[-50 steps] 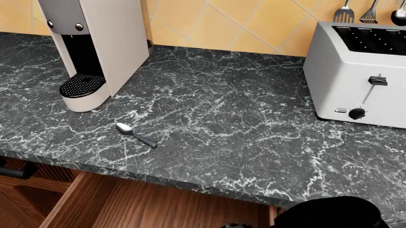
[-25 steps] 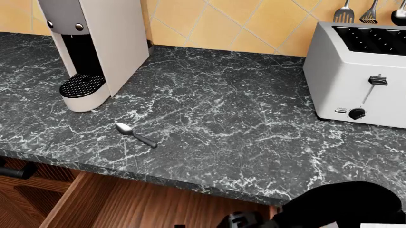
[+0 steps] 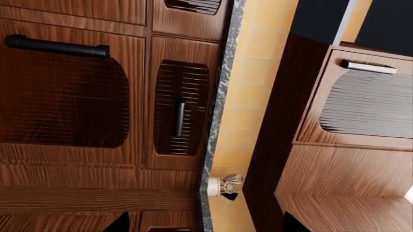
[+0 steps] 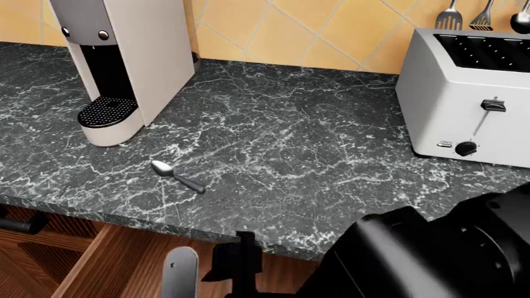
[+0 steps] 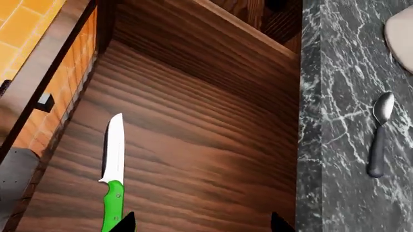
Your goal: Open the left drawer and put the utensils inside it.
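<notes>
Wood-plank drawer floor is showing: the left drawer [image 5: 193, 145] is pulled open, and the green-handled knife [image 5: 113, 166] already lies flat inside it. You're about half done. The spoon [image 4: 177, 176] is on the marble countertop [image 4: 314, 155], near its front edge, in front of the coffee machine [image 4: 124, 62]. Your right gripper [image 5: 200, 223] hangs over the drawer, fingertips spread, holding nothing. Left gripper [image 3: 203, 223]: state unclear, faces cabinet doors.
</notes>
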You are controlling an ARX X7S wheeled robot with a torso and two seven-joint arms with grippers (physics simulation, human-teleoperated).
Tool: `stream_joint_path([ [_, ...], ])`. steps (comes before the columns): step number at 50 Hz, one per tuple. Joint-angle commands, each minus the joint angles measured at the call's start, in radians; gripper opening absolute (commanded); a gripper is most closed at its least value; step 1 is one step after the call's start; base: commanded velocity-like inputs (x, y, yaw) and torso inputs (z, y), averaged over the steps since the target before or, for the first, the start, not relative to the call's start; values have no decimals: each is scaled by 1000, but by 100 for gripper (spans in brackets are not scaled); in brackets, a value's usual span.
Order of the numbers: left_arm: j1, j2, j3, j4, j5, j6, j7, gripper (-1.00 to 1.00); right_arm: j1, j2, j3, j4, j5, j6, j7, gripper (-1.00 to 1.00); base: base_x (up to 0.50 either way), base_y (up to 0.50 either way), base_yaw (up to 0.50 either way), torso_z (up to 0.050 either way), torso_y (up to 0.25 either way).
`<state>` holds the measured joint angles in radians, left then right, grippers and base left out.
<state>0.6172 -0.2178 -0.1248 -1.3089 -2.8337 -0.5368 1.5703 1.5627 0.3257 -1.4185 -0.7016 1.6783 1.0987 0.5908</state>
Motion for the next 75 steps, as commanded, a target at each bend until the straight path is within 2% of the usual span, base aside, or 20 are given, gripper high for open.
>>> stream_joint_path([
  [1,-3,1,-10,0,13,2,0,100,142,81,133,-52,127,-36,32,100,0,0,0,0,0],
  [8,-2,0,-11,0,15,2,0,100,166,164,240,40,90,-105,-30,100,0,0,0,0,0],
  [15,-6,0,-4,0,12,6,0,100,166,193,289,139,80,-161,-29,100,0,0,0,0,0],
  [20,-8,-1,7,0,4,10,0,100,154,201,327,207,110,-226,27,100,0,0,0,0,0],
  [28,-5,-1,8,0,-3,7,0,100,178,142,290,365,205,-254,269,100,0,0,0,0,0],
  [36,-8,-1,17,0,-8,12,0,100,175,104,272,503,288,-283,357,100,0,0,0,0,0],
  [47,-12,-2,19,0,-4,13,0,100,149,7,231,678,282,-290,311,100,0,0,0,0,0],
  [61,-12,-4,50,0,-35,16,0,100,143,-26,201,725,255,-265,249,100,0,0,0,0,0],
  [66,-16,-5,61,0,-40,22,0,100,129,-47,194,739,186,-268,128,100,0,0,0,0,0],
  [67,-17,-5,63,0,-41,24,0,100,128,-57,182,771,186,-271,167,100,0,0,0,0,0],
  [71,-19,-6,70,0,-46,25,0,100,112,-49,187,724,95,-316,132,100,0,0,0,0,0],
  [75,-20,-6,72,0,-46,26,0,100,122,-70,168,814,51,-305,4,100,0,0,0,0,0],
])
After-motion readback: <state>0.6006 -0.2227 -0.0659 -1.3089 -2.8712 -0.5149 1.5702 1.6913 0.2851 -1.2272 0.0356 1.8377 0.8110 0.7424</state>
